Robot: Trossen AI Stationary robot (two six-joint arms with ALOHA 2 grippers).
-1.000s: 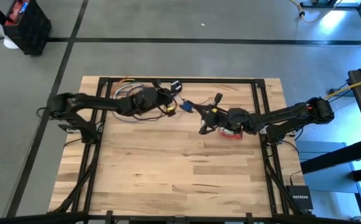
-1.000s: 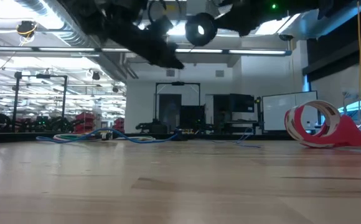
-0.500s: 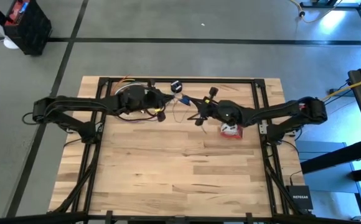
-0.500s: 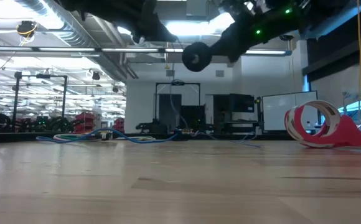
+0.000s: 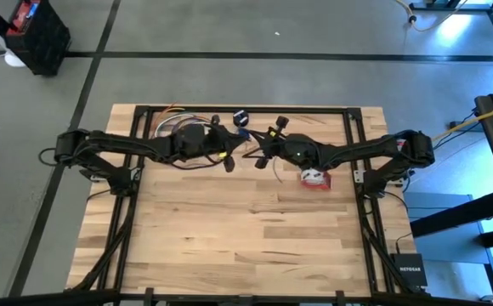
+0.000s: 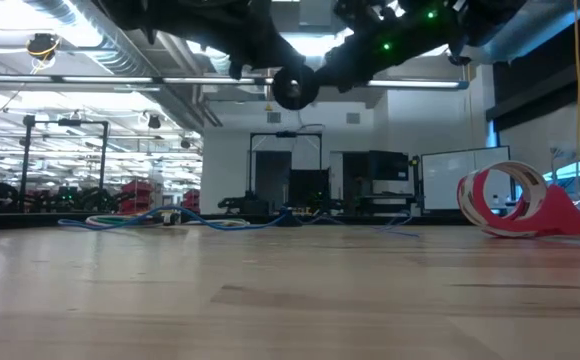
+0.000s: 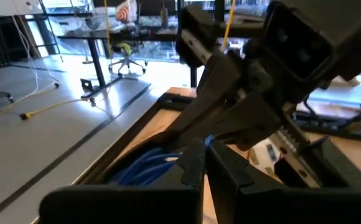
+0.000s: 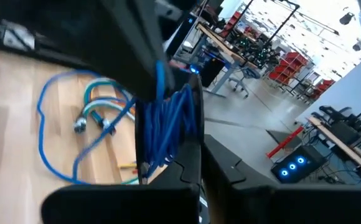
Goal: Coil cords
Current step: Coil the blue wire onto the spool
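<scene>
The thin blue cord is gathered in a bundle of loops (image 8: 171,118) held up between my two grippers over the table's far middle (image 5: 246,144). More of it lies in loose loops on the wood (image 8: 62,137). A black round puck (image 6: 290,88) hangs high between the arms in the low view. My left gripper (image 5: 229,160) and my right gripper (image 5: 260,158) face each other closely, both shut on the cord. The red-and-white tape dispenser (image 5: 314,178) lies on the table by the right arm; in the low view it rests on its side (image 6: 510,200). My left gripper pinches a strand of the blue cord (image 7: 209,140) at its fingertips, coming level from the table's left. The loops (image 7: 146,167) hang beside the fingers, clear of the table. My right gripper pinches the bundle of blue loops (image 8: 179,134) between its two fingers, several strands together, coming level from the table's right. The bundle stands above the fingers, and a slack strand runs down to the table.
A tangle of other cables (image 5: 174,127) lies at the far left under the left arm. A small black round object (image 5: 240,115) sits at the far edge. The wood toward the near edge (image 5: 246,246) is bare.
My right gripper has gone toward the table's left and far edge, closing on my left gripper. The puck has swung down and left in the low view. The red-and-white tape dispenser, earlier under the right arm, now lies uncovered.
</scene>
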